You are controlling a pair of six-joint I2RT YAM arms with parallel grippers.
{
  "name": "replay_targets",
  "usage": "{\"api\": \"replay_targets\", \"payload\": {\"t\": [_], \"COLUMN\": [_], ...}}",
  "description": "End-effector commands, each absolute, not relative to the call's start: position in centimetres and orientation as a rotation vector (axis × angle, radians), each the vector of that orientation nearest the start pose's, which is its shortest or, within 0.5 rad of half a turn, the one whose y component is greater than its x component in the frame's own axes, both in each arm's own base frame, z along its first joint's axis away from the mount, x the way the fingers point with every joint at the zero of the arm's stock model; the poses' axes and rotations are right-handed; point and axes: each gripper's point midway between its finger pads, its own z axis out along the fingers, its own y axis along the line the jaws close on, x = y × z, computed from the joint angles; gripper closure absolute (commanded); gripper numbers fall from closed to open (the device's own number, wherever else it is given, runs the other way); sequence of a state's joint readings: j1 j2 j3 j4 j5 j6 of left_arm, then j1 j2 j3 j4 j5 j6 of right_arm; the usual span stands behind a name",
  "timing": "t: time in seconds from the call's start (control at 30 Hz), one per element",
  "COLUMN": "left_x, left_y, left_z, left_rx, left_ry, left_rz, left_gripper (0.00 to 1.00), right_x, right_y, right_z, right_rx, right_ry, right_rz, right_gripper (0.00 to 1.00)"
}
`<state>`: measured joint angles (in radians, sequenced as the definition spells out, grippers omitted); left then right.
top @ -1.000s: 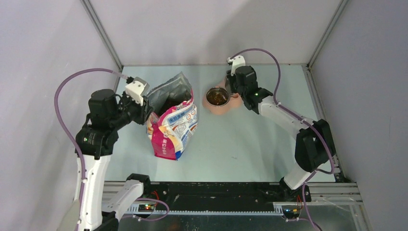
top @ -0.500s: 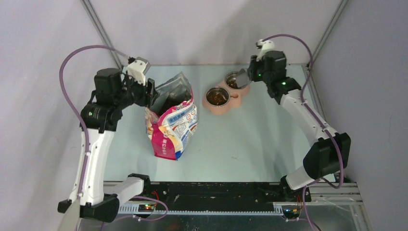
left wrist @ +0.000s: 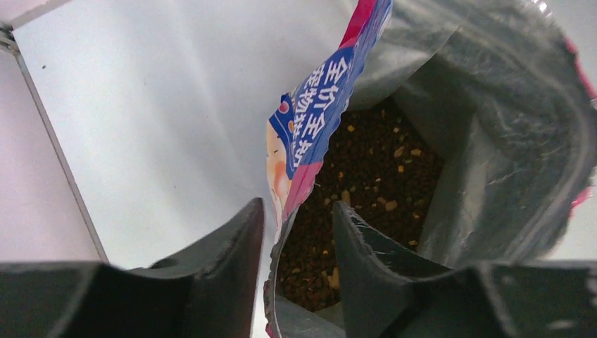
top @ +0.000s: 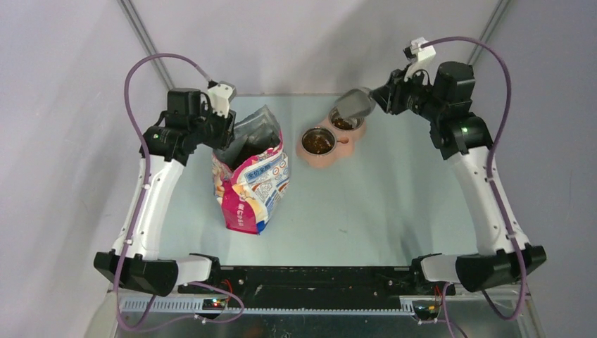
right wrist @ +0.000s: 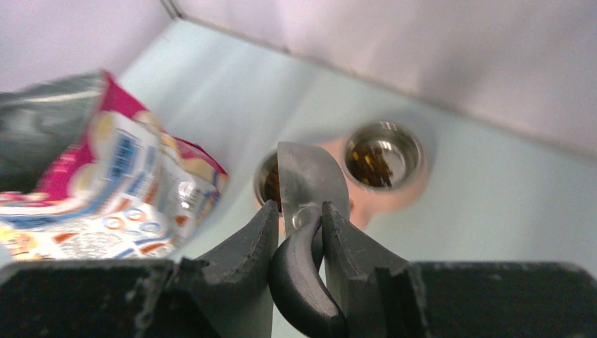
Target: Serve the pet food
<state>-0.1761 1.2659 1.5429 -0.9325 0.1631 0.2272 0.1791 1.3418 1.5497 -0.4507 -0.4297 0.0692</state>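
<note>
The pet food shows as dark-brown kibble (left wrist: 366, 169) inside the open pink-white-blue bag (top: 250, 186), whose rim (left wrist: 317, 120) is close in the left wrist view. My left gripper (left wrist: 297, 208) is at that rim, one finger outside and one inside, with the jaws apart; it shows at the bag's top left (top: 224, 130). My right gripper (right wrist: 299, 211) is shut on the black handle (right wrist: 299, 274) of the grey metal scoop (right wrist: 310, 179). It holds the scoop (top: 354, 104) tilted above the pink double feeder (top: 304, 149). Both steel bowls (top: 318, 141) (right wrist: 384, 156) hold some kibble.
The bag stands left of centre, with the feeder to its right near the back wall. Grey walls and metal frame posts close in the back and both sides. A black rail with the arm bases (top: 317, 278) runs along the near edge.
My right arm has lifted the scoop up and to the right, off the right bowl. My left arm has come down and straightened, its gripper staying at the bag's rim.
</note>
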Motion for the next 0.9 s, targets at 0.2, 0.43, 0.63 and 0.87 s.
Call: {"api": "replay_targets", "payload": {"t": [0.2, 0.43, 0.63, 0.87], "left_x": [32.2, 31.4, 31.0, 30.8], "left_y": [-7.8, -9.3, -9.8, -10.0], "left_z": [30.1, 30.8, 31.8, 33.0], "left_rx": [0.462, 0.399, 0.339, 0.268], "left_ry": [2.15, 2.115, 2.077, 2.028], "left_rz": [-0.169, -0.297, -0.349, -0.387], "left_gripper": [0.89, 1.0, 1.0, 1.0], "right_x": [28.2, 28.0, 31.4, 34.0], "right_y": [28.2, 34.7, 39.1, 40.3], "right_z": [48.1, 46.8, 43.7, 39.0], "right_rx": [-0.861, -0.98, -1.033, -1.083], "right_ry": [1.421, 1.442, 1.519, 1.636], "right_rz": [0.747, 0.784, 0.64, 0.53], "right_gripper": [1.0, 1.0, 1.0, 1.0]}}
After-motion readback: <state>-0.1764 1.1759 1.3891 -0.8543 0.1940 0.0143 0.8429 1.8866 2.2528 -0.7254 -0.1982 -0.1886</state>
